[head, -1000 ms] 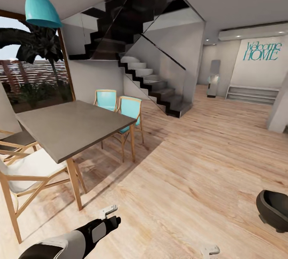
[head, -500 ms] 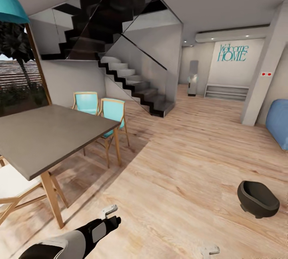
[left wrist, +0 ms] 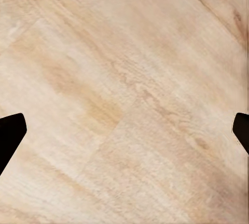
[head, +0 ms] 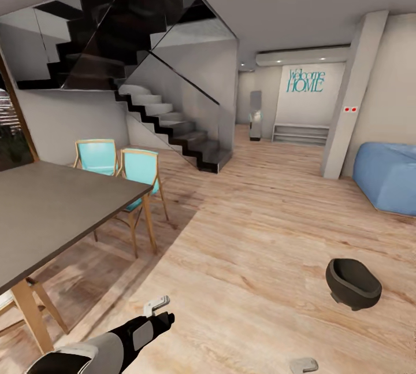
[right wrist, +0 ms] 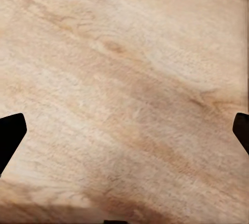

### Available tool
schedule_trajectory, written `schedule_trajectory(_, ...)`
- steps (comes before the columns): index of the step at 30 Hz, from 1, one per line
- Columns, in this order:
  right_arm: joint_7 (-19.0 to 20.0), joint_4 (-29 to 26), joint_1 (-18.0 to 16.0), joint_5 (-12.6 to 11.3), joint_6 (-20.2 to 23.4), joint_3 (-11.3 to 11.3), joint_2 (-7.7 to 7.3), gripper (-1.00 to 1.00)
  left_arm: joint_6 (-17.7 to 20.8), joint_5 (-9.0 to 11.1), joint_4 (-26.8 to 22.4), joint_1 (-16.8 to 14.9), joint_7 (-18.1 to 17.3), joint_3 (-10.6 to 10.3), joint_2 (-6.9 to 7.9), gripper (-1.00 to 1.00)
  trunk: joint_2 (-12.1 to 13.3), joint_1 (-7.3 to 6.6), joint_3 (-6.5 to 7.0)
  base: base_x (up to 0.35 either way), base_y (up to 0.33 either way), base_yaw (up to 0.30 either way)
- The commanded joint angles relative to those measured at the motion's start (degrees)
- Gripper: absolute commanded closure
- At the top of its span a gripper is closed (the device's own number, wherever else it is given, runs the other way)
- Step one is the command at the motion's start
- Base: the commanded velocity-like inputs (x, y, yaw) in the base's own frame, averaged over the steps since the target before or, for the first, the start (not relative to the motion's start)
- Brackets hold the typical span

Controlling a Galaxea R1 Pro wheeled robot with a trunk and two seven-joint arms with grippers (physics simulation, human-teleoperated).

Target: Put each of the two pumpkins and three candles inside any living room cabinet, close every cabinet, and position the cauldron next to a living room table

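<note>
The cauldron (head: 353,283) sits alone on the wooden floor (head: 248,258) at the near right, with no coffee table beside it, so that step looks undone. Both the left gripper (left wrist: 124,130) and the right gripper (right wrist: 124,130) hang spread wide over bare boards, holding nothing.

Left gripper (head: 157,305) low over pale wood floor (head: 254,235), fingers parted and empty. Ahead and far right of it, cauldron (head: 352,283) upright on the boards. Left of it, grey dining table (head: 52,212); two turquoise chairs (head: 118,169) beyond. Farther ahead, black staircase (head: 167,125). Far right, blue beanbag (head: 387,174).
</note>
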Motion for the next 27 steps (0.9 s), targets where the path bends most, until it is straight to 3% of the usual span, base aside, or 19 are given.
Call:
schedule_trajectory(1,0.3,0.2,-0.1,-0.6,-0.3,0.4,0.0,-1.0,0.1,0.5,0.1,-0.1,0.1,-0.4,-0.02,-1.0,0.0,0.02,0.01,0.27,0.073,-0.237)
schedule_trajectory(13,0.3,0.1,0.0,-0.6,-0.3,0.4,0.0,-1.0,0.1,0.5,0.1,-0.1,0.1,-0.4,-0.02,-1.0,0.0,0.02,0.78,0.303,0.073,-0.229)
schedule_trajectory(19,0.3,0.1,0.0,-0.6,-0.3,0.4,0.0,-1.0,0.1,0.5,0.1,-0.1,0.1,-0.4,-0.03,-1.0,0.0,0.02,0.83,0.329,0.076,-0.068)
schedule_trajectory(27,0.3,0.1,0.0,-0.7,-0.3,0.3,-0.04,-1.0,0.1,0.5,0.1,-0.1,0.1,-0.4,-0.02,-1.0,0.0,0.02,0.83,0.324,0.154,-0.277)
